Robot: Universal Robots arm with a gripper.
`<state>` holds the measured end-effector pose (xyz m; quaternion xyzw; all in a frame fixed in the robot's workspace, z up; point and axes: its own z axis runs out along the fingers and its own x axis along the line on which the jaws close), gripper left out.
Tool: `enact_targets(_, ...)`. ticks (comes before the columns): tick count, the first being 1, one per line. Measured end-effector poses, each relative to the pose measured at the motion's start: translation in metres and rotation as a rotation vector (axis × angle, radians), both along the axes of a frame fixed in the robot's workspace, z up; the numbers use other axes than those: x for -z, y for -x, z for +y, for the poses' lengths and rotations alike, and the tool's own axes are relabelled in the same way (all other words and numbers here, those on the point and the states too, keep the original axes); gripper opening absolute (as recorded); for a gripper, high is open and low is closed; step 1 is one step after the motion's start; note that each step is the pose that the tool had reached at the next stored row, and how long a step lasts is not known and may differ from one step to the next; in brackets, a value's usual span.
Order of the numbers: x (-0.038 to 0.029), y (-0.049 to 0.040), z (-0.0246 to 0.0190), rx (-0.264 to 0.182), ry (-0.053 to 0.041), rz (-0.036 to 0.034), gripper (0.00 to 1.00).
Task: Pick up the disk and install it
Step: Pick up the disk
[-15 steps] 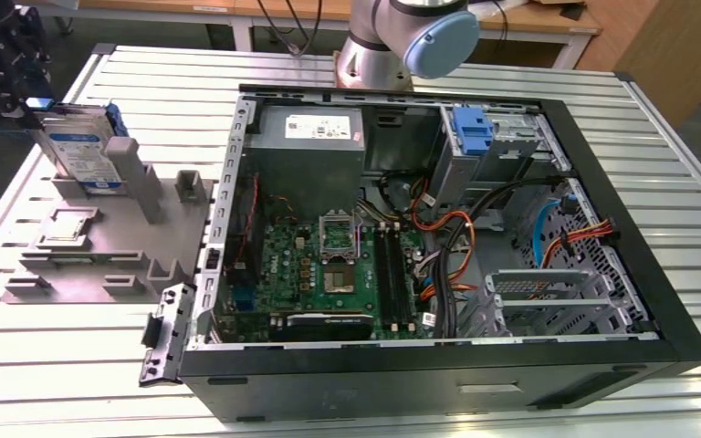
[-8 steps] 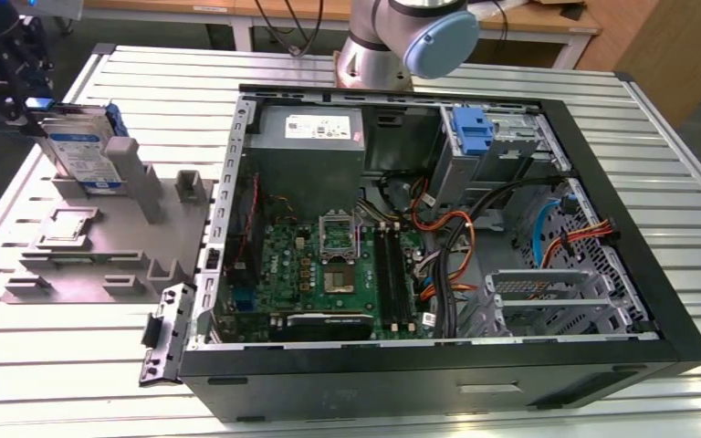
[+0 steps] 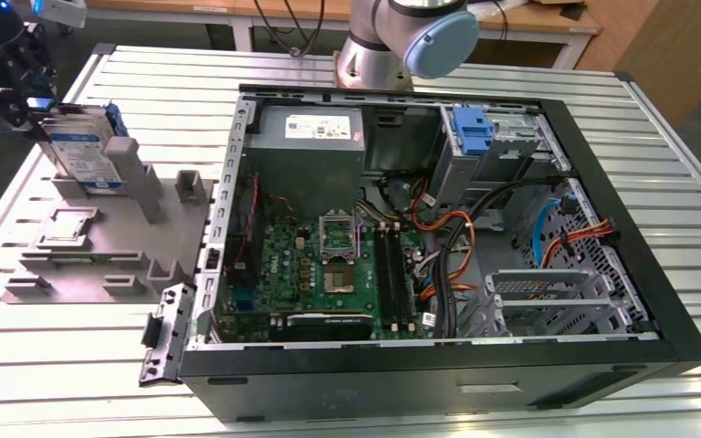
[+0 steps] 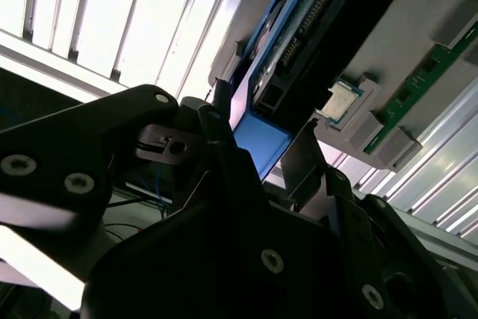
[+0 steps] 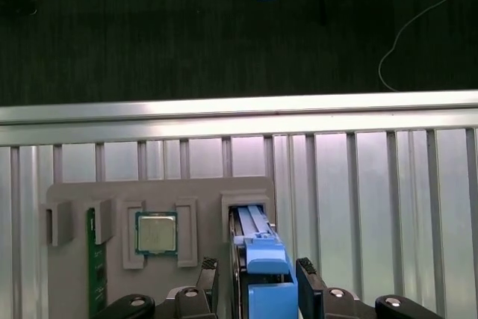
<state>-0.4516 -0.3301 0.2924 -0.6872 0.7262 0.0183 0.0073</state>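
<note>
Tool: gripper (image 5: 263, 273) part open around the disk (image 5: 266, 255) at its blue edge | disk upright in grey rack (image 3: 95, 265), exterior view's left, well apart from computer case (image 3: 643, 301) | hidden: disk's lower end behind rack posts; whether it is seated, cannot tell.

There is one disk (image 3: 79, 151), and there are two blue carriers: one around the disk and a second carrier (image 3: 478, 130) in the computer case (image 3: 643, 274). There is one case, holding one motherboard (image 3: 314, 265) and one power supply (image 3: 320, 128). One tabletop (image 3: 34, 365) bears one grey holder block (image 3: 95, 251), one square chip (image 5: 156, 232) and one green memory stick (image 5: 92, 259). One robot arm (image 3: 405, 36) has one tool (image 5: 258, 268) with two fingers (image 5: 308, 278).
</note>
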Motion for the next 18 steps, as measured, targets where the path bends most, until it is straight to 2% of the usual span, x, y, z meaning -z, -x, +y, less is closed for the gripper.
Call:
enact_targets(6,0.0012,0.0001,0.0027,0.0,-0.0032,-0.0001,0.53)
enact_targets(13,0.0027,0.0002,0.0027,0.0,-0.0032,0.0001,0.53)
enact_targets(16,0.0028,0.0002,0.0027,0.0,-0.0032,0.0,0.52)
enact_targets(17,0.0028,0.0002,0.0027,0.0,-0.0032,-0.0001,0.45)
enact_targets(18,0.0029,0.0002,0.0027,0.0,-0.0032,-0.0001,0.45)
